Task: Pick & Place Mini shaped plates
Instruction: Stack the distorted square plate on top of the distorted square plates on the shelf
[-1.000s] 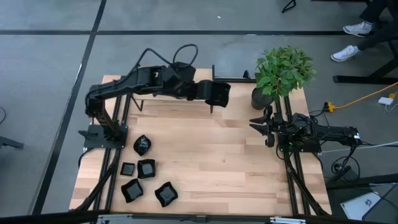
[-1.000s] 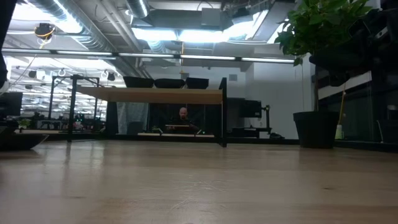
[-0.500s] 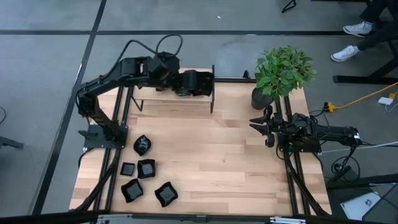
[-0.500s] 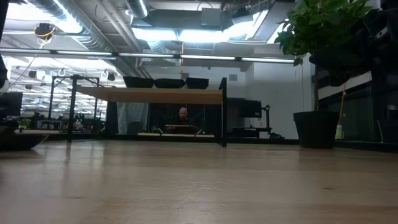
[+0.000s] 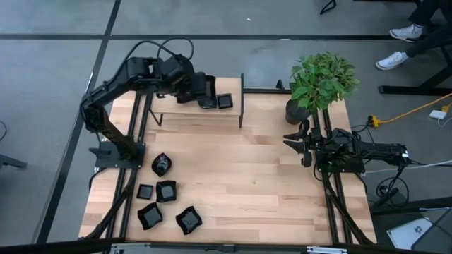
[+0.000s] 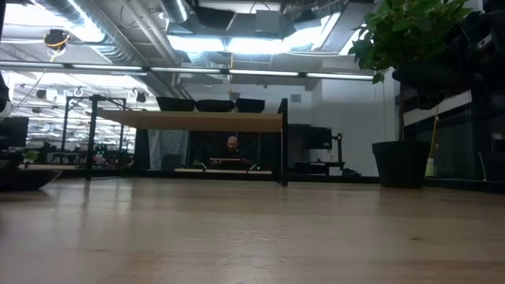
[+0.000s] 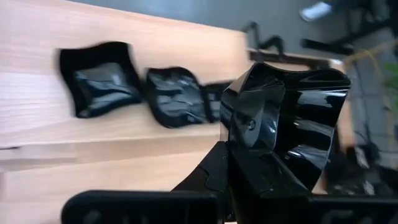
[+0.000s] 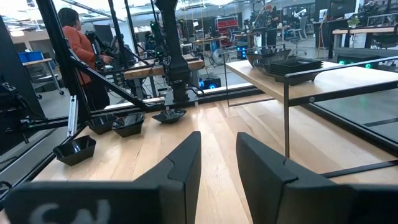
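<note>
My left gripper [image 5: 207,101] hovers over the raised wooden shelf [image 5: 198,118] at the table's far left, shut on a glossy black mini plate [image 7: 286,118]. Three more plates sit on the shelf top [image 6: 215,105]; the left wrist view shows a square one [image 7: 102,78] and a wavy one [image 7: 177,96], the third half hidden behind the held plate. Several plates [image 5: 166,190] lie on the table at the near left. My right gripper [image 5: 296,144] rests open and level at the table's right side. My left gripper holds the plate by its lower rim [image 7: 245,155], right in front of the fingers [image 7: 217,177]. The fingers slant down from above the shelf. The plate stands tilted up, lifted clear of the shelf. The dark fingers and plate merge, so the pinch itself does not show.
A potted plant [image 5: 321,77] stands at the far right corner, its pot [image 5: 296,111] beside the right arm. The shelf's black frame post [image 5: 242,99] rises at its right end. A person [image 8: 74,50] stands beyond the table's left side.
My left gripper has gone toward the table's left edge along the shelf and tipped further down. The rightmost plate on the shelf, covered by the arm before, now shows in the high view.
</note>
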### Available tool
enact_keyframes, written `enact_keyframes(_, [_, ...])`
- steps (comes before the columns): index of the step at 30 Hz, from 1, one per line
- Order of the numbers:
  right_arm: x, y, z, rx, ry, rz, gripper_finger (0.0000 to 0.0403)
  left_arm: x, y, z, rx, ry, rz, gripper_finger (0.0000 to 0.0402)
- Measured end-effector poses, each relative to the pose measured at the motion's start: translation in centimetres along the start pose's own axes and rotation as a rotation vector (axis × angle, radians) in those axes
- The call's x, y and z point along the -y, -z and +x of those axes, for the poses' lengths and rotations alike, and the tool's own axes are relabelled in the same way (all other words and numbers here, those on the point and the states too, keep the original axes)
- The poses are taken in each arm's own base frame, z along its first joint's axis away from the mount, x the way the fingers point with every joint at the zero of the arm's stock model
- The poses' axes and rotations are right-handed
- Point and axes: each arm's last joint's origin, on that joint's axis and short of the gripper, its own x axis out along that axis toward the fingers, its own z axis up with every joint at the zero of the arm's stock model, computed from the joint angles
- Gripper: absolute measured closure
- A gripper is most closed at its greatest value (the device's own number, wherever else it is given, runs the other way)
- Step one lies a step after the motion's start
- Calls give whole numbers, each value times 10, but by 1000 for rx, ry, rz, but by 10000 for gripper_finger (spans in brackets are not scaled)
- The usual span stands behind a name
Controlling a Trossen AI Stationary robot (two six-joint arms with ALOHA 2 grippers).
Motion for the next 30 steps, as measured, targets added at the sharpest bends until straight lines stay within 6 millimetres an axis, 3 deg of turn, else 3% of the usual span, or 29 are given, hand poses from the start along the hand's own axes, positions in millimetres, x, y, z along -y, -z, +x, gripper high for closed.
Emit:
enact_keyframes(8, [0,0,0,0,0,0,300,-17,-11,2,54,-147,-83,398])
enact_keyframes(16, [0,0,0,0,0,0,300,-21,-17,8,57,-168,-120,398])
enact_keyframes(30, [0,0,0,0,0,0,300,-43,-18,57,56,-389,-232,398])
